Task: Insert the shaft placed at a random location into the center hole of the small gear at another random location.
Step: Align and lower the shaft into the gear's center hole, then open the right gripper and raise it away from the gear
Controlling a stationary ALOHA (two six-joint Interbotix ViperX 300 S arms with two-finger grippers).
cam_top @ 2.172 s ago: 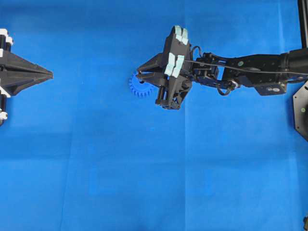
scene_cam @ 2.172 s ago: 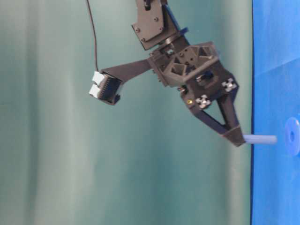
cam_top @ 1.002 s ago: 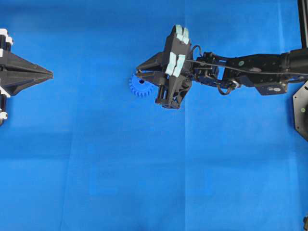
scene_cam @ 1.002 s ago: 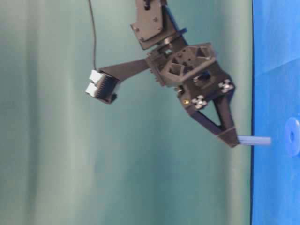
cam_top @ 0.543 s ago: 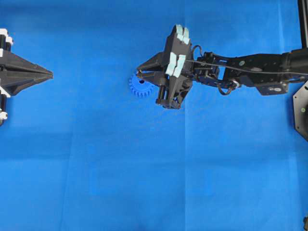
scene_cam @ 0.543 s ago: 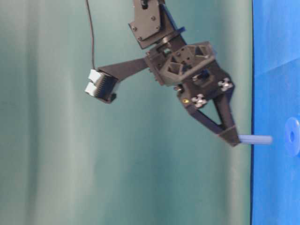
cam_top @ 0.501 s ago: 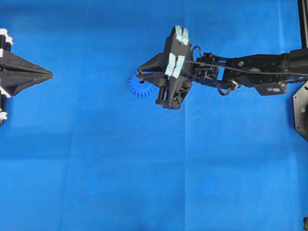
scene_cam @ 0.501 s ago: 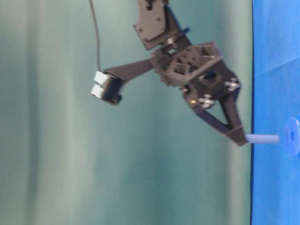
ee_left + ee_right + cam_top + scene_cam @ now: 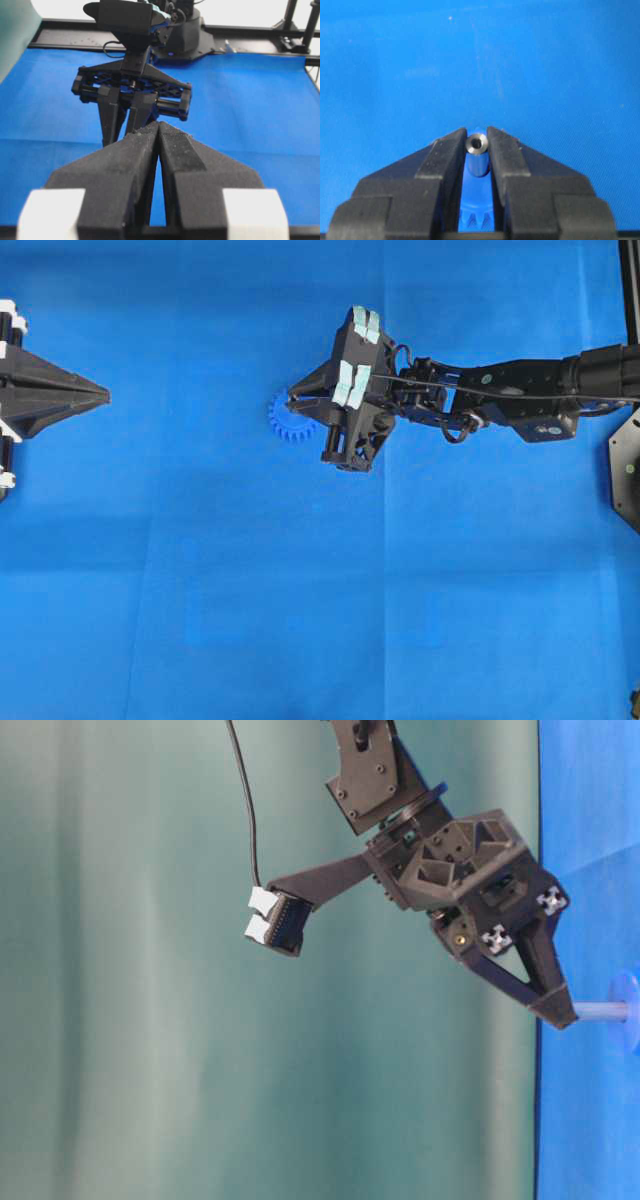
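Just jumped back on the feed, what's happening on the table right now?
The right pincer is shut on the shaft and holds it over the small gear on the blue mat. From table level, the shaft's tip has reached the gear's hub, but whether it has entered the center hole cannot be told. The left pincer is shut, empty, and parked at the far left of the mat.

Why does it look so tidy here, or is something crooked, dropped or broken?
Nothing stands out. The right hand grips the shaft squarely between its fingers, directly over the small gear, which lies flat on the blue mat. In the table-level view the shaft's tip meets the gear. The left hand sits closed off to the side.
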